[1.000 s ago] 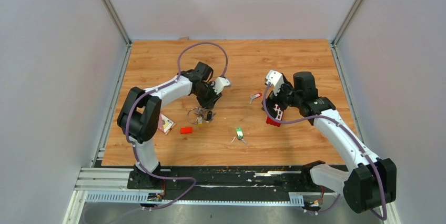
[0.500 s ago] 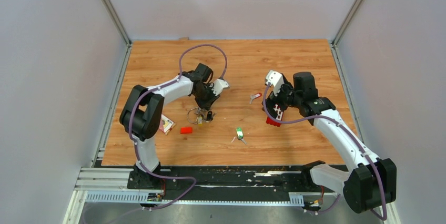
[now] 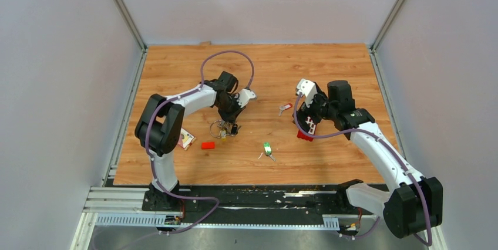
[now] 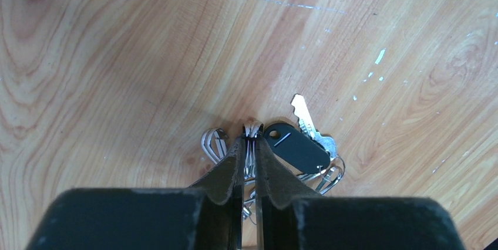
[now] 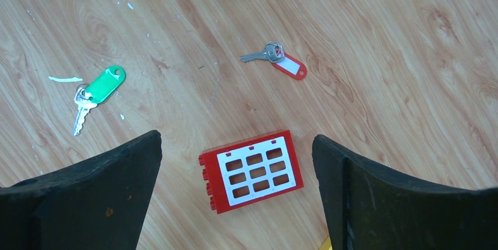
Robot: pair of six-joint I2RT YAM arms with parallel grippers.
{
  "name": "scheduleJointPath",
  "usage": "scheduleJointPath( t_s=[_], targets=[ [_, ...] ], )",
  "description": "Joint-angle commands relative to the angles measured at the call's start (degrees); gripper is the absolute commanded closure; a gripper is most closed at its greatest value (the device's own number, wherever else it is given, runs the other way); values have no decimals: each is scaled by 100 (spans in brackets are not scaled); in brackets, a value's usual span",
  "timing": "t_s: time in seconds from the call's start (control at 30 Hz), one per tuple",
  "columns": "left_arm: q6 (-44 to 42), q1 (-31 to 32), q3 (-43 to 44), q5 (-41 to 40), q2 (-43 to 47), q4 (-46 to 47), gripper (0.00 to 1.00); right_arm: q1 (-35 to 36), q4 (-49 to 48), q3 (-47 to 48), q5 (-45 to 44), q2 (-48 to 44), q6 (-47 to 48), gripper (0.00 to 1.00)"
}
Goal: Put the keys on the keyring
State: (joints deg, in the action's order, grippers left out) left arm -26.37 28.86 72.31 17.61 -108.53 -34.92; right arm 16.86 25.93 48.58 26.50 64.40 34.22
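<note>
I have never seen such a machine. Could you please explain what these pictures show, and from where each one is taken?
These are two robot arms bolted to a wooden table. The wide picture looks down from above. The other two come from a camera on each wrist, so the dark shapes at the bottom are that arm's own fingers. The left gripper is almost closed, pinching the thin wire keyring of a bunch that includes a black-tagged key. The right gripper is open and empty over a red block. A green-tagged key and a red-tagged key lie loose on the wood.
</note>
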Motion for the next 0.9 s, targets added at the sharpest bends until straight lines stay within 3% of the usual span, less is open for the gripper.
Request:
scheduleJointPath(
  t_s=[0.0, 0.2, 0.47, 0.87],
  targets=[
    [-123, 5, 37, 355, 163, -46, 90, 28, -73, 116, 13, -90, 69, 0],
    [-63, -20, -71, 450, 542, 128, 95, 26, -62, 117, 20, -77, 77, 0],
    [547, -43, -99, -508, 397, 855, 77, 34, -57, 123, 30, -77, 79, 0],
    [630, -47, -188, -548, 476, 949, 73, 36, -45, 121, 20, -84, 89, 0]
  ],
)
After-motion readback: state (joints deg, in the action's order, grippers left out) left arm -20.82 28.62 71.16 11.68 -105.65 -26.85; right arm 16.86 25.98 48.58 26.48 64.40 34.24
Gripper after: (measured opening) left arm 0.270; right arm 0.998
